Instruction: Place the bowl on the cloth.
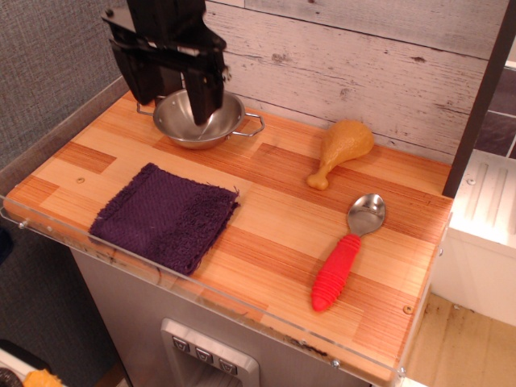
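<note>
The shiny steel bowl [224,121] with two wire loop handles stands on the wooden counter at the back left. My black gripper [171,93] hangs over it with its jaws apart. Both fingers are in the air above the bowl. The jaws are not closed on the rim. The dark purple cloth [165,216] lies flat near the counter's front left edge, apart from the bowl and with nothing on it.
A yellow toy chicken drumstick [343,149] lies at the back right. A metal spoon with a red ribbed handle [343,262] lies at the front right. A plank wall backs the counter, and a clear lip [242,310] runs along its front edge.
</note>
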Controlling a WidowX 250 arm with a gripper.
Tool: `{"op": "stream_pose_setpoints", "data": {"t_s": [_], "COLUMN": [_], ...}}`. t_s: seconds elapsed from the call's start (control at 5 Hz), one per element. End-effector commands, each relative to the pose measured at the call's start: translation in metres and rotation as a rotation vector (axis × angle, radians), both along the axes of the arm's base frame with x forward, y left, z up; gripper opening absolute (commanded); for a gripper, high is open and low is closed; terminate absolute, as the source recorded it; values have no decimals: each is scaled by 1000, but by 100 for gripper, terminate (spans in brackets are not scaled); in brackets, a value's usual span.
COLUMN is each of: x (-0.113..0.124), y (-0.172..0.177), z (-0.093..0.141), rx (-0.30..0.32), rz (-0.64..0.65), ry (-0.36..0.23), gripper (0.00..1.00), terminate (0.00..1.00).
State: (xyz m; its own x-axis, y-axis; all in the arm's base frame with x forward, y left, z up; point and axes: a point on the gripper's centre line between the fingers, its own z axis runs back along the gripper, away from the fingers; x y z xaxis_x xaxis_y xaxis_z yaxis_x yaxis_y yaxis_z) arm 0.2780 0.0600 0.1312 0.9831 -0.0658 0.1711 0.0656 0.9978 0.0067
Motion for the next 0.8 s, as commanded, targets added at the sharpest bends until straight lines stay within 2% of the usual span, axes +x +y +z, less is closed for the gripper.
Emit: {"op": "stream_pose_setpoints", "data": {"t_s": [0.0,0.2,0.4,0.6], "x": [49,72,78,80], "y": [41,48,50,42], "z": [-18,-49,-78,-84], "rx": [123,168,139,81], "rz": [7,-77,-116,-164], "ry": [-14,36,60,43], "gripper": [100,100,100,100], "terminate": [0,0,0,0]}}
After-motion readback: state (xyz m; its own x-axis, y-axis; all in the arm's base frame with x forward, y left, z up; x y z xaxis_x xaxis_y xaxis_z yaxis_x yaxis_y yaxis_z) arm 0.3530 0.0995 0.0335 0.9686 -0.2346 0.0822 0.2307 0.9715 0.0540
